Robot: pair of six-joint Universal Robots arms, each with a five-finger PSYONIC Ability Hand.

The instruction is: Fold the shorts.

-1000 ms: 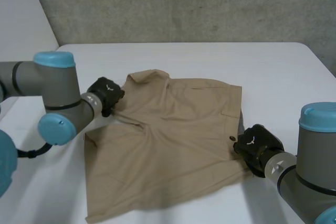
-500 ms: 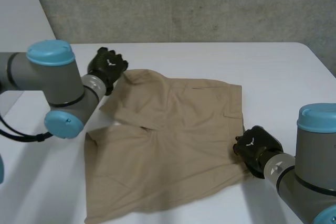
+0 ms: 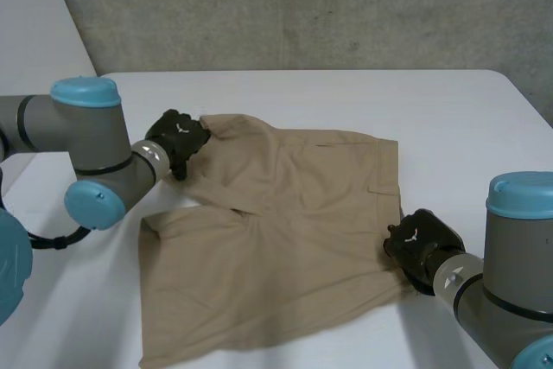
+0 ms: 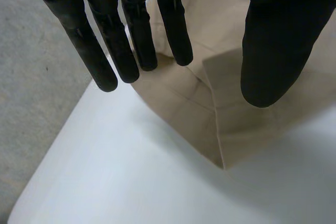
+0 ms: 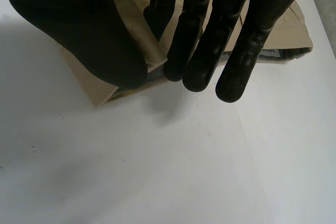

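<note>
Lying spread flat on the white tabletop (image 3: 449, 118), toward its near edge, the tan shorts (image 3: 285, 239) had their waistband facing the right edge. The left hand (image 3: 177, 137) hovered at the far-left leg corner, fingers (image 4: 173, 35) straight, thumb wide apart, holding nothing. The right hand (image 3: 419, 244) pinched the waistband edge between straight fingers (image 5: 199, 51) and thumb.
</note>
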